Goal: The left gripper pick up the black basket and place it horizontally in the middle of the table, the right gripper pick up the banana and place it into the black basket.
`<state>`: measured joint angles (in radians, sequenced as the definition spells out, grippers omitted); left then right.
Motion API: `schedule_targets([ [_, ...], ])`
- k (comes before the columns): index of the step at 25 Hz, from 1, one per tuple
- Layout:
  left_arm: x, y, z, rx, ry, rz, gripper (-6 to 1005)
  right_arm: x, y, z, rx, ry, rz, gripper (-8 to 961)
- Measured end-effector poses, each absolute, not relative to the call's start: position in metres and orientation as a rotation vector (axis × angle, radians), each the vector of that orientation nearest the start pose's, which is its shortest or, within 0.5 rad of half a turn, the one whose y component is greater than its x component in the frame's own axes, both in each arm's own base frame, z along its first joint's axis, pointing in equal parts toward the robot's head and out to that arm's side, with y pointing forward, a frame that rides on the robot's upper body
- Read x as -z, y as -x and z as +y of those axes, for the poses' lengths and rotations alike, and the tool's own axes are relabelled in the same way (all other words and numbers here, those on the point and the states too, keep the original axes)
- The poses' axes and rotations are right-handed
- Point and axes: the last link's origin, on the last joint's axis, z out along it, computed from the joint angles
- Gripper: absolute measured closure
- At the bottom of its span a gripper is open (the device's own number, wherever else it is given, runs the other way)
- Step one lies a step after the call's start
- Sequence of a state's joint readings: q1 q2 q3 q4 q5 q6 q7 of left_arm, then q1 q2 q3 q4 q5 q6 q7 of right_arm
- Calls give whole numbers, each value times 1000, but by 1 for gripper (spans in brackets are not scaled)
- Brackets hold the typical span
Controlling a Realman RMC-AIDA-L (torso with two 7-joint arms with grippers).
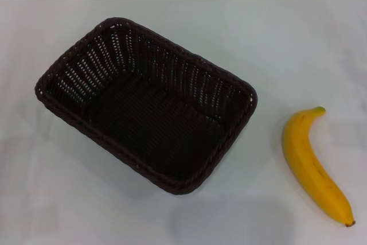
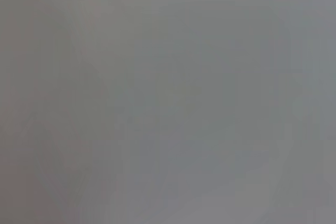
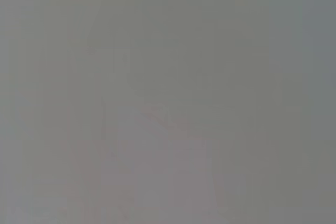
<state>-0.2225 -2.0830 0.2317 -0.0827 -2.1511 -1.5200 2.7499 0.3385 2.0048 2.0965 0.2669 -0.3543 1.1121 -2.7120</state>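
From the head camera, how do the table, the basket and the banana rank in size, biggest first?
1. The table: its white top fills nearly the whole head view.
2. The black basket: rectangular, lying askew, clearly longer and wider than the banana.
3. The banana: lying apart on the table, on the basket's right.
Neither arm shows in this view.

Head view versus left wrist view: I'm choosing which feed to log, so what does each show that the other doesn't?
Only the head view shows the work: the black basket, empty and lying at an angle on the table, and the banana apart from it on the robot's right. Only the left wrist view: nothing distinct, just a featureless grey field. Shared: neither shows a gripper.
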Motion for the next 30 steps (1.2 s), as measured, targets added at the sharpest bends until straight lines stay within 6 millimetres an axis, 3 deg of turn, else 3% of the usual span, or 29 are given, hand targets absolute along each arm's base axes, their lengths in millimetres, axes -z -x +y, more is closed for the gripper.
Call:
schedule_targets([
  [11, -34, 393, 223, 870, 1172, -710, 158, -87, -379, 330, -706, 1408, 553, 158],
  [15, -45, 397, 228, 991, 1139, -785, 161, -87, -378, 331, -710, 1408, 555, 158],
  [19, -70, 400, 240, 1107, 1190, -838, 165, -86, -376, 333, -715, 1410, 553, 158],
  [25, -118, 389, 284, 1190, 1474, -1001, 169, -86, -373, 336, -722, 1416, 544, 158],
  [30, -147, 355, 336, 1038, 1851, -1165, 170, -85, -370, 339, -726, 1423, 539, 159],
])
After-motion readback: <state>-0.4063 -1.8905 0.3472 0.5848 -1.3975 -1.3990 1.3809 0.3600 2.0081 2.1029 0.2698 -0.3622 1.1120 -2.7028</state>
